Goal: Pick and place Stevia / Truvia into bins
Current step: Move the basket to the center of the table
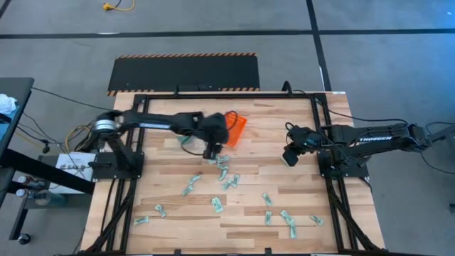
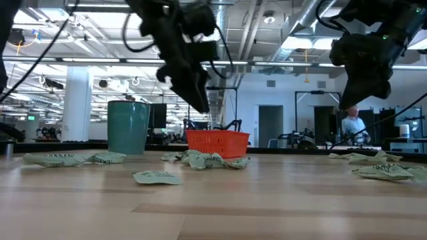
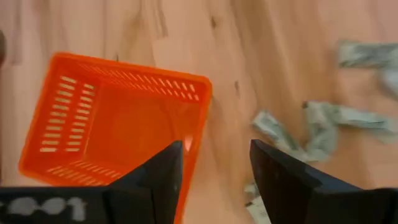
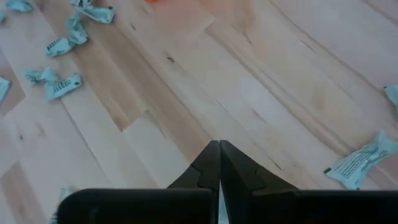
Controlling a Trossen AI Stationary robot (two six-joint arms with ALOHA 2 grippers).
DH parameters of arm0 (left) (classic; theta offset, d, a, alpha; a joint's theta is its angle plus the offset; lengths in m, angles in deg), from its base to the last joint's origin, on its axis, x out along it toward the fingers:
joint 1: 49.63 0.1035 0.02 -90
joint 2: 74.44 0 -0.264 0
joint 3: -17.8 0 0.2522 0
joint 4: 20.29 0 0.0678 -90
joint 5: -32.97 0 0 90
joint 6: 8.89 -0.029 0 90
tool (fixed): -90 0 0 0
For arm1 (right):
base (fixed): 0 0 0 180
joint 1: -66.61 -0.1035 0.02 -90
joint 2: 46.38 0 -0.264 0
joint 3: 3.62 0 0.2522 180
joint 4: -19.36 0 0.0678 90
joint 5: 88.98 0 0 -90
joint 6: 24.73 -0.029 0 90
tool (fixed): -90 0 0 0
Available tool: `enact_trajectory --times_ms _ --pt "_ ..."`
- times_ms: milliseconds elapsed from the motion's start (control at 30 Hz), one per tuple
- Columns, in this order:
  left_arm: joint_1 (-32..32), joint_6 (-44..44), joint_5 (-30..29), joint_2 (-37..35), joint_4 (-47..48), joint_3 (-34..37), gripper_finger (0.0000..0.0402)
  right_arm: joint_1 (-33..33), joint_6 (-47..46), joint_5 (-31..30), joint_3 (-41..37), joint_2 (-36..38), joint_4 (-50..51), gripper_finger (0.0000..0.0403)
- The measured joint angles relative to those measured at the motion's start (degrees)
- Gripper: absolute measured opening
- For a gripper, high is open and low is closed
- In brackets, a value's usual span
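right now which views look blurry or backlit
Left wrist view: sachets soft, bin sharper, left gripper open. Low view: bright ceiling lights behind, both arms dark silhouettes. Right wrist view: shut right gripper crisp, far sachets slightly soft.

Grey floor [image 1: 384,43], bright ceiling lights [image 2: 300,43]

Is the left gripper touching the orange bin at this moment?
Apart. In the low view the left gripper hangs above the orange bin, with background visible between its fingertips and the bin's rim.
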Motion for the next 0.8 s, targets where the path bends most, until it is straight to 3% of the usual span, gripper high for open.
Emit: enact_trajectory --times_ms 200,333,433,800 --pt "-0.86 -0.84 -0.45 9.72 11.93 -10.76 0.0183 -1.15 0.0 -1.45 0.0 0.0 -0.02 0.0" --pt "-1.12 -1.86 -3.57 13.71 13.77 -14.7 0.0184 -1.16 0.0 -1.45 0.0 0.0 -0.02 0.0" --pt "-1.22 -3.04 -7.74 15.89 13.64 -15.44 0.0184 -1.14 -0.02 -1.45 0.0 0.0 -0.02 0.0" --pt "-1.46 -2.8 -9.34 16.85 13.58 -15.46 0.0184 -1.14 -0.02 -1.54 0.0 0.0 -0.02 0.0"
